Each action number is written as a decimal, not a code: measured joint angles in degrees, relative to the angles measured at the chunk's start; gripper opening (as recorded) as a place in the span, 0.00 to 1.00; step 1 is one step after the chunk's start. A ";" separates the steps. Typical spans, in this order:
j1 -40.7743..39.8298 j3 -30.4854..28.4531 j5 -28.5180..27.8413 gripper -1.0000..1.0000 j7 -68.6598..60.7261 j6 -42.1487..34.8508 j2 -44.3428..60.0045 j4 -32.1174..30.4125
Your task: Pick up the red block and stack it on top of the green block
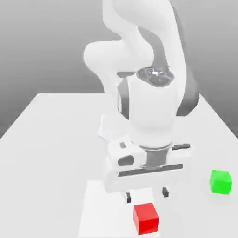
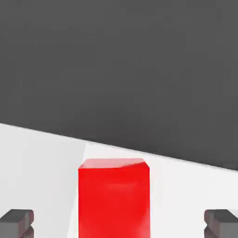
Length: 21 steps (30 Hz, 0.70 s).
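Note:
The red block rests on the white table near the front edge. My gripper hangs just above and behind it, open, with dark fingertips apart and nothing between them. In the hand view the red block lies ahead between the two spread fingertips. The green block sits on the table toward the exterior view's right, apart from the red block and from the gripper.
The white table stretches back and toward the exterior view's left. The arm's white body rises over the middle of the table. A brighter patch of the surface lies under the hand.

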 joint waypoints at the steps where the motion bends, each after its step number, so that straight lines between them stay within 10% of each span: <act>1: 0.23 -0.27 -0.29 0.50 0.21 1.69 2.08 0.28; 2: 0.48 -0.57 -0.56 0.50 0.41 3.42 4.15 0.59; 3: 0.64 -0.76 -0.74 0.00 0.54 4.53 5.49 0.79; 21: 8.28 6.33 1.04 0.00 13.01 -5.60 -8.05 -2.64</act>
